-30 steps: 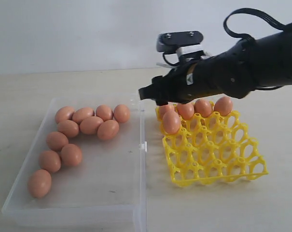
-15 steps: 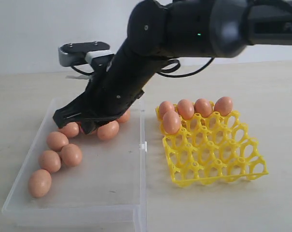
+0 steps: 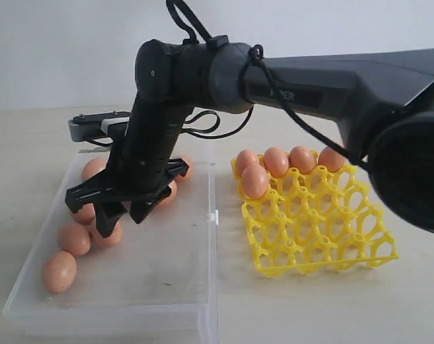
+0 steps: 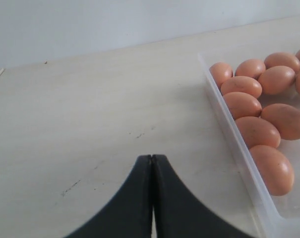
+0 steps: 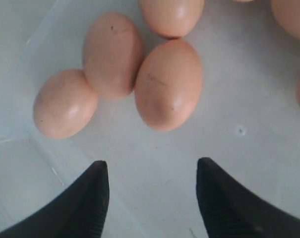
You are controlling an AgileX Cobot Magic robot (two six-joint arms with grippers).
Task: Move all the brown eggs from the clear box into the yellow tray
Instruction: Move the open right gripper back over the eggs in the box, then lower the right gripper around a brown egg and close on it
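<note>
Over the clear box (image 3: 159, 283), the right gripper (image 3: 123, 215) hangs with jaws spread just above brown eggs (image 5: 168, 84) crowded along the wall away from the yellow tray (image 3: 324, 244). The box's near floor lies bare. Four more eggs sit along the tray's far edge. The left gripper (image 4: 151, 163) is pinched closed over bare table (image 4: 80, 124).
</note>
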